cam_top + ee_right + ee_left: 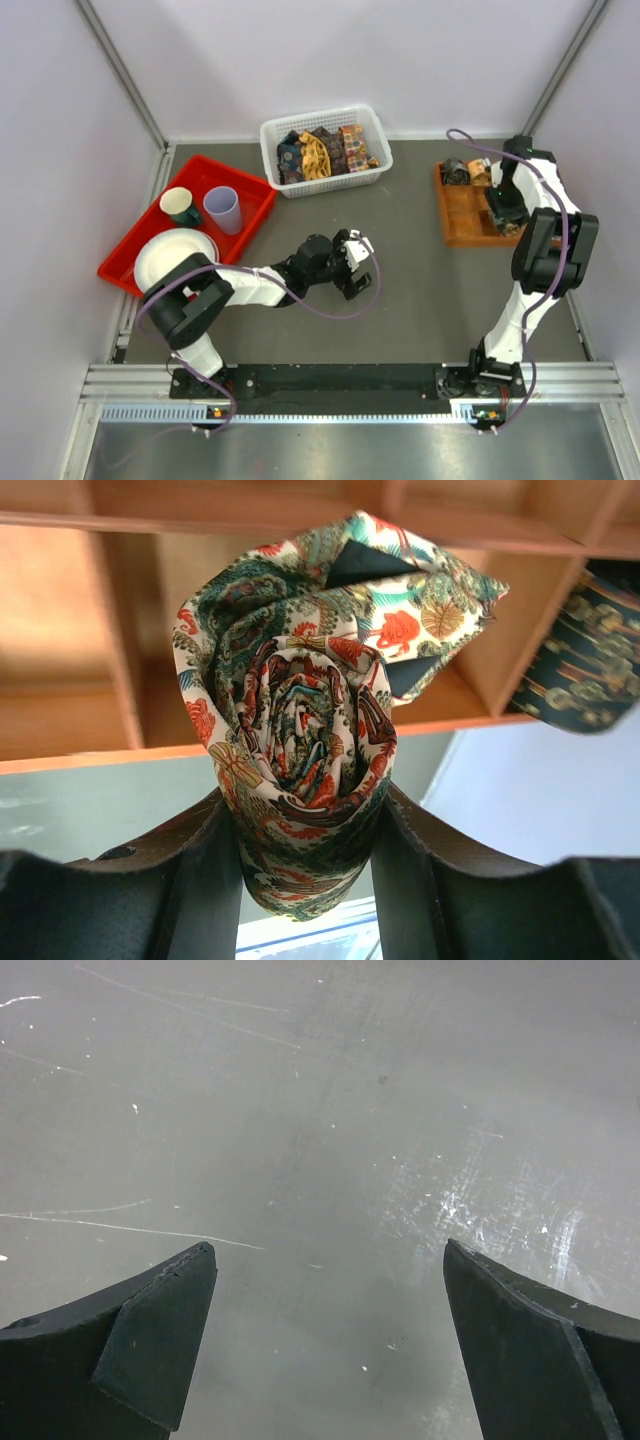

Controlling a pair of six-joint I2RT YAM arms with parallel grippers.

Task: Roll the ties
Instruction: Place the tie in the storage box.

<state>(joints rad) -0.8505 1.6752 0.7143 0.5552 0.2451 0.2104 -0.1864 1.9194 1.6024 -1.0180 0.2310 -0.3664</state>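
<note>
- The right hand (503,208) hangs over the wooden tray (465,228), above its middle compartments. The top view shows the back of the hand and only part of what is between its fingers.
- The right wrist view fills that gap. The fingers are partly closed on a rolled tie (300,730), one pressing each side of the coil.
- This tie is cream with green and orange-red motifs. Its spiral faces the camera, and its pointed end sticks out past the roll toward the tray's dividers.
- Whether the coil touches the wooden tray cannot be told from either view.
- The wrist view also shows a dark rolled tie (590,660) in a compartment just beside the held one. In the top view, two small coils (466,171) sit in the tray's far compartments.
- The left hand (355,262) is well to the left of the wooden tray, low over the grey surface (420,300). Its own camera shows the fingers spread wide with nothing between them but scratched surface.
- Only the top view takes in the rest.
- A white basket (300,185) of loose ties (320,152) stands left of the wooden tray and farther back.
- Farther left is a red tray (255,212) with a green cup (180,206), a lavender cup (224,208) and a white plate (172,258).
</note>
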